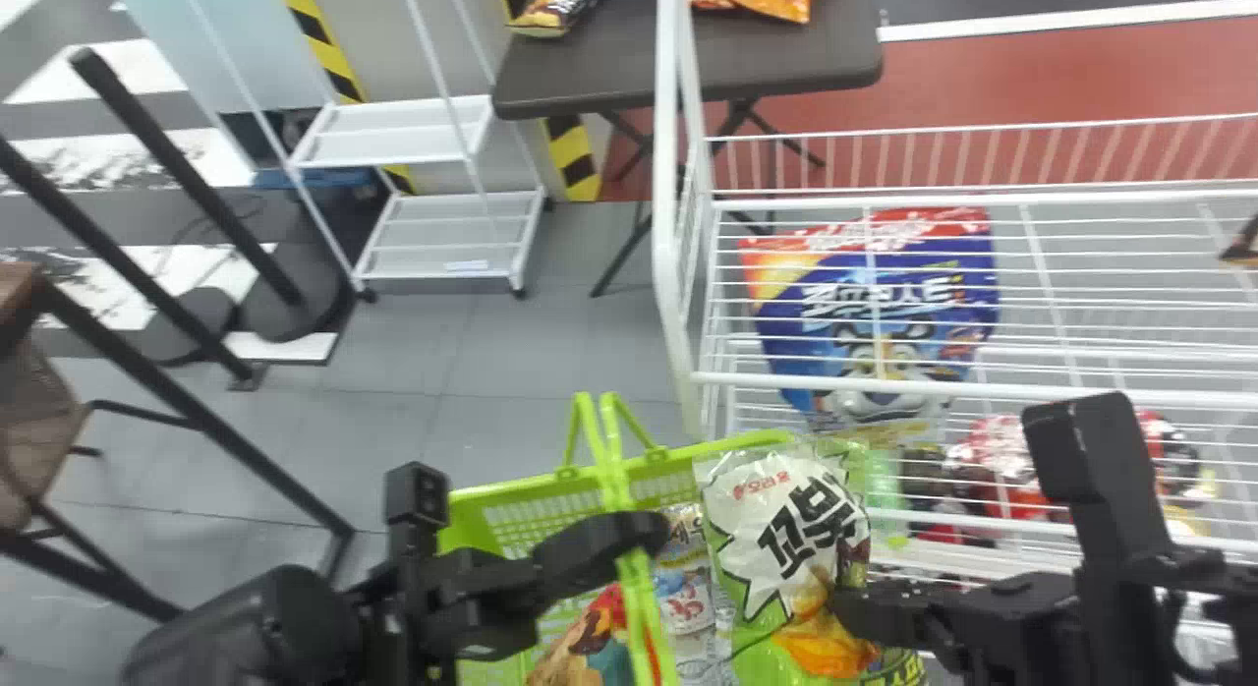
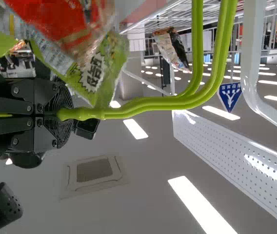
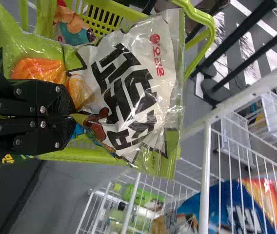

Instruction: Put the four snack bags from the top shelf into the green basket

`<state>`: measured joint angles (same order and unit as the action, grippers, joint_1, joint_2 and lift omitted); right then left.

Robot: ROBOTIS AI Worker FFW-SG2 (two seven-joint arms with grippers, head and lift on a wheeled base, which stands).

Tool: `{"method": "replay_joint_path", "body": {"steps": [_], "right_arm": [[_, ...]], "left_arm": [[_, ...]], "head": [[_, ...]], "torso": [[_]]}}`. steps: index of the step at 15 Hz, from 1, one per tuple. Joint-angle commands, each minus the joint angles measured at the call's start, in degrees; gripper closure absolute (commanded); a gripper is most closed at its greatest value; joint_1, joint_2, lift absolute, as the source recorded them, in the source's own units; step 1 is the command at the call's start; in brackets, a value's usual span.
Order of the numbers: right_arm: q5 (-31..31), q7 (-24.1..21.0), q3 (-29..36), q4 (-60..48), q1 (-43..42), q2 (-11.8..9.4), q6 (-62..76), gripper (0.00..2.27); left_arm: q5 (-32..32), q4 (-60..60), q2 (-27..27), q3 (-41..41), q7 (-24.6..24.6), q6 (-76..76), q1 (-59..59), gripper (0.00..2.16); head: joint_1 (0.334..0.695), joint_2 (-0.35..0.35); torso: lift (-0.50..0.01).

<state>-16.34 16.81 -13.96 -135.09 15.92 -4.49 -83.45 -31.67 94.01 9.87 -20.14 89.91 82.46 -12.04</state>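
Note:
In the head view my left gripper [image 1: 629, 539] is shut on the handles [image 1: 614, 470] of the green basket [image 1: 511, 489]. From the left wrist view, my left gripper [image 2: 63, 115] holds the green handles [image 2: 143, 105] between its fingers. My right gripper [image 1: 845, 602] is shut on a white and green snack bag [image 1: 786, 529], which stands up over the basket's right side. In the right wrist view that gripper [image 3: 72, 117] pinches the snack bag's [image 3: 128, 83] lower part. Other snack bags, one red and brown [image 1: 590, 632] and one silvery [image 1: 685, 607], lie inside the basket.
A white wire rack [image 1: 678, 224] stands at the right, with a blue cereal bag [image 1: 885, 293] and red packages [image 1: 1002, 460] seen through its wires. Behind is a dark table [image 1: 590, 77] with snack bags. Grey floor [image 1: 442, 371] lies left of the rack.

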Motion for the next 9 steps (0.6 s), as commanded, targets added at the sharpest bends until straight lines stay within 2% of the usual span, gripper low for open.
{"method": "replay_joint_path", "body": {"steps": [1, 4, 9], "right_arm": [[1.66, -1.69, -5.29, 5.98, -3.52, 0.27, 7.55, 2.26], [1.66, -2.75, -9.24, 11.34, -6.77, 1.33, 8.43, 2.26], [0.52, -2.57, -14.61, 15.39, -8.53, 2.47, 6.85, 2.26]], "left_arm": [[-0.50, 0.30, 0.06, 0.63, 0.66, 0.29, -0.17, 2.15], [-0.77, 0.73, 0.23, 1.15, 0.66, 0.29, -0.44, 2.15], [-0.94, 1.00, 0.32, 2.65, 0.66, 0.47, -0.26, 2.15]], "head": [[0.695, 0.311], [0.695, 0.350], [0.695, 0.350]], "torso": [[0.000], [0.000], [0.000]]}}
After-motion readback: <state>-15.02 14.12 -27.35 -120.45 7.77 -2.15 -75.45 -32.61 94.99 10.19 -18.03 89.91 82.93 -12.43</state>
